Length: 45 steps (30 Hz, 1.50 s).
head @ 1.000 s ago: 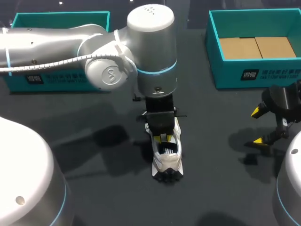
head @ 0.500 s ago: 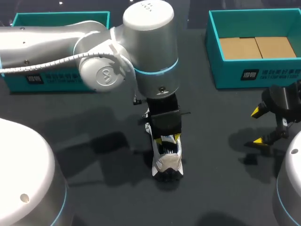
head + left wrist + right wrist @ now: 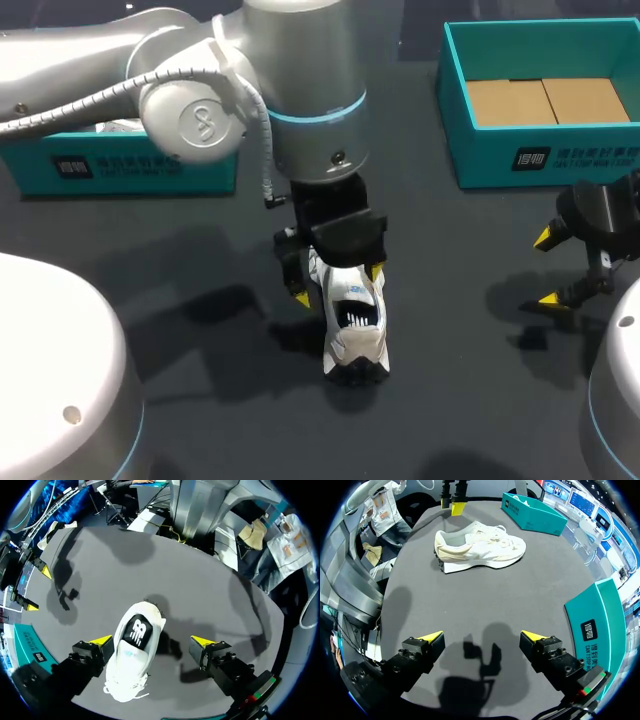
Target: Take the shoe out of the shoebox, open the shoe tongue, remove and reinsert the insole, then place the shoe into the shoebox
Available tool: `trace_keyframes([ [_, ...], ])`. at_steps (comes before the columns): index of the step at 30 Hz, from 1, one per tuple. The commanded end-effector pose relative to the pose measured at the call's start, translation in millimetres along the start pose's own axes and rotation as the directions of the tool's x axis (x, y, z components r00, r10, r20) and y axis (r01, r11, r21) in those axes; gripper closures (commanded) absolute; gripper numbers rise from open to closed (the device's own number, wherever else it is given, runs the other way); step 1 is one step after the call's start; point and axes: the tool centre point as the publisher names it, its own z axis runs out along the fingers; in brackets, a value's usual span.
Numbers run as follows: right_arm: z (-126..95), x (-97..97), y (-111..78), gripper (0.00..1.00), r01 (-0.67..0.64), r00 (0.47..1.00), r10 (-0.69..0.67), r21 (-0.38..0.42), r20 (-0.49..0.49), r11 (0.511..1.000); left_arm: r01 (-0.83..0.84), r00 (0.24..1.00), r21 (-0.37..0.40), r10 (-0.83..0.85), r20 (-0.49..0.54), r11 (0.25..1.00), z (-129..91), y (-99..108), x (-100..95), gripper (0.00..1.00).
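Observation:
A white sneaker stands upright on the dark table, its heel towards the front edge. My left gripper hangs over its toe end, open. In the left wrist view the sneaker lies between the spread fingers of the left gripper, close against one fingertip and well apart from the other. My right gripper is open and empty at the right, far from the sneaker, as the right gripper shows in its own view. The teal shoebox stands at the back right, with only a cardboard insert inside.
A second teal box stands at the back left, partly behind my left arm, with something white in it. The table surface around the sneaker is dark and flat. The right gripper's shadow falls on the table beside it.
The left gripper's fingers were together at the sneaker's opening; they have spread wide to both sides of it. The left arm has shifted a little left. The right arm has kept still.

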Motion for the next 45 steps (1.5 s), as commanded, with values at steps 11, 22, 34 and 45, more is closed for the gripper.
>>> trace_keyframes([
  [11,0,1.9,0.0,0.00,0.000,1.000,0.000,0.002,0.004,1.000,0.610,0.789,-0.053,-0.598,0.143,0.791,-4,-26,9.1,0.00],
  [22,0,1.9,0.0,0.00,0.000,1.000,0.000,0.002,0.004,1.000,0.740,0.668,-0.039,-0.725,0.166,0.672,12,-35,7.6,0.00],
  [34,0,1.9,0.0,0.00,0.000,1.000,0.000,0.002,0.004,1.000,0.800,0.597,-0.042,-0.788,0.152,0.598,19,-38,6.4,0.00],
  [45,0,1.9,0.0,0.00,0.000,1.000,0.000,0.002,0.004,1.000,0.865,0.501,-0.077,-0.846,0.183,0.496,63,-41,-7.6,0.00],
])
